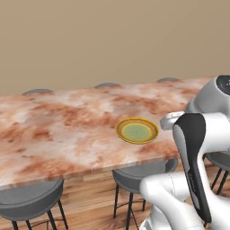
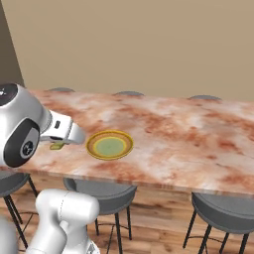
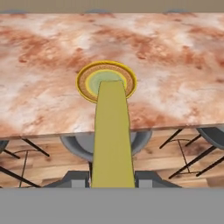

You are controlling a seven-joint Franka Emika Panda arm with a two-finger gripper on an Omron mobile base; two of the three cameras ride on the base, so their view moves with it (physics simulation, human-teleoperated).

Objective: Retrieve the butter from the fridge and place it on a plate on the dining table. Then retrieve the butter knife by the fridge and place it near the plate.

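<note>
My gripper point(image 3: 112, 179) is shut on the butter point(image 3: 111, 135), a pale-yellow stick that runs from between my fingertips point(image 3: 75, 178) out toward the plate point(image 3: 85, 81). The plate point(image 1: 137, 130), yellow-rimmed with a pale green centre, sits near the front edge of the marbled dining table point(image 1: 54, 130). In the right base view the hand hovers over the table's front edge just left of the plate point(image 2: 109, 145), and a bit of the butter point(image 2: 58, 146) shows under it. The fridge and the butter knife are out of view.
Round grey stools point(image 1: 31, 200) point(image 2: 225, 211) stand under the table's near edge point(image 2: 188, 178), and more show behind its far side. A plain tan wall rises beyond. The wooden floor lies below.
</note>
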